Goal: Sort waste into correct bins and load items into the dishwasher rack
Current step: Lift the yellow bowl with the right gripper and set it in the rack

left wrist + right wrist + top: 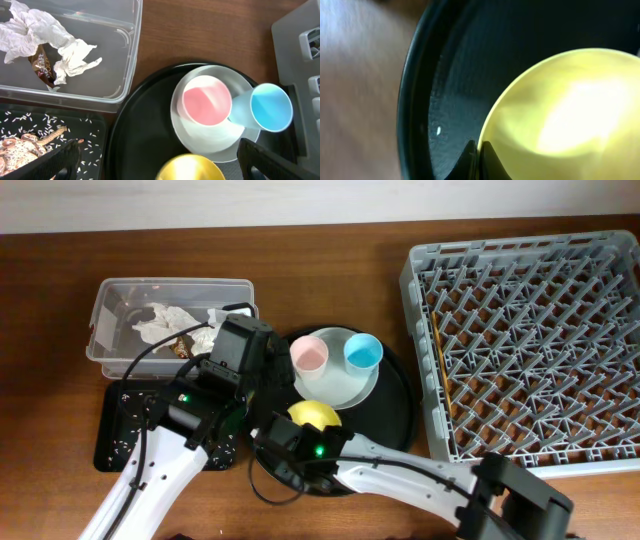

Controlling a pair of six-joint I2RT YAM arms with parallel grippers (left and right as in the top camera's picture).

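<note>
A brown wooden table (60,280) is stretching below a pale wall, with the things on it lying in three groups. At the far left the clear box (170,282) is holding the crumpled tissues (165,320) and a brown wrapper (42,65). Just near of it, the shallow black tray (115,440) is carrying the food scraps (15,147) and scattered rice grains, so paper and food are sitting apart by kind.

In the middle the round black tray (395,410) is bearing the plate (345,390), with the pink cup (309,356) and the light-blue cup (363,352) standing mouth-up on it, side by side. The yellow bowl (315,415) is sitting at the plate's near edge. At the right the dishwasher rack (415,330) is waiting, with the chopsticks (442,360) lying along its left side. The cups, plate and bowl are not yet in it.

The right gripper (479,155) is reaching in from the near side, its fingertips pinched together right at the bowl's rim. It is apparently gripping the thin edge, probably because the bowl is too wide for it to span. The left gripper (160,145) is hanging spread wide above the gap between the bins and the round tray. It is holding nothing, likely giving the other arm room.
</note>
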